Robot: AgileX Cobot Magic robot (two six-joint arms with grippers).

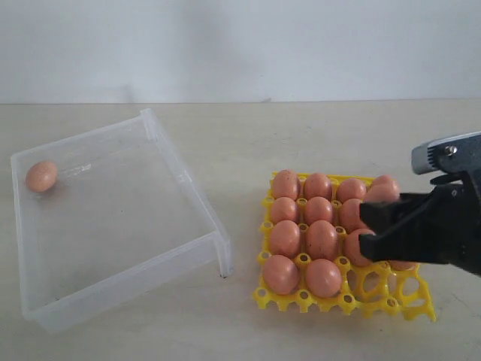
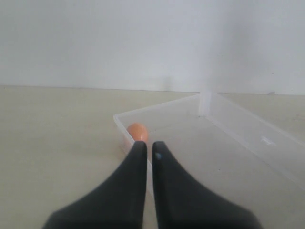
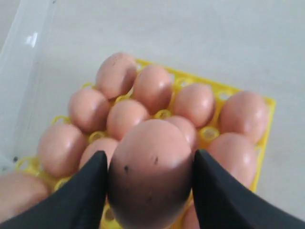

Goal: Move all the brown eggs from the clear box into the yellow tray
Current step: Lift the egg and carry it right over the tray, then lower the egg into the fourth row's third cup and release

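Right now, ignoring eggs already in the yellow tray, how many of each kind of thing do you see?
Clear box: 1
Yellow tray: 1
Brown eggs outside it: 2, loose egg in the box, held egg in the right tool
Total: 4

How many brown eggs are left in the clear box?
1. The brown egg lies in the far left corner of the clear box; the whole floor shows, so none is hidden.

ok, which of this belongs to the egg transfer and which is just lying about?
Job: clear box, lone egg inside, yellow tray, seated eggs, held egg, right claw.
Just there: table, wall, left claw (shut, by the box).
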